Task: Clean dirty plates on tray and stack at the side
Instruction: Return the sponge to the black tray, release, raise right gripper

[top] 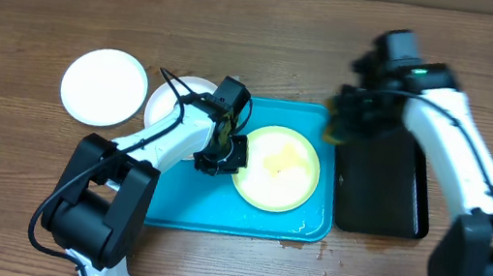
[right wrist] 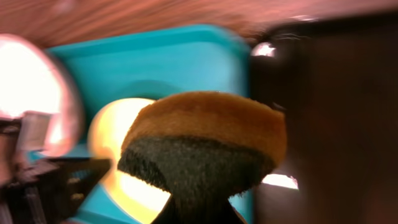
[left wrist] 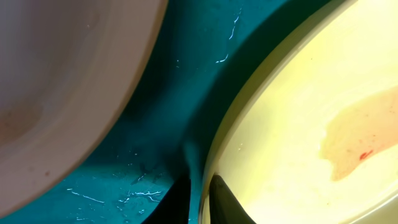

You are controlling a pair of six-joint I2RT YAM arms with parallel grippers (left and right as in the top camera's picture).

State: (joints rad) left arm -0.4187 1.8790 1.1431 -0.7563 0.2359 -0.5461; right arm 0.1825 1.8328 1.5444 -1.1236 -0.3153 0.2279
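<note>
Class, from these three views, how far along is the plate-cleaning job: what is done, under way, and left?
Done: one white plate lies off the tray on the table, looking clean. Under way: the left tool straddles the yellow-green plate's rim; the right tool holds a sponge. Left: that plate's reddish smear, the second white plate, and all stacking.

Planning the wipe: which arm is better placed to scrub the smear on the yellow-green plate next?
Right. The right gripper holds the sponge by a corner of the tray, near the plate. The left gripper has no sponge; its fingers straddle the plate's rim, suited to steadying.
</note>
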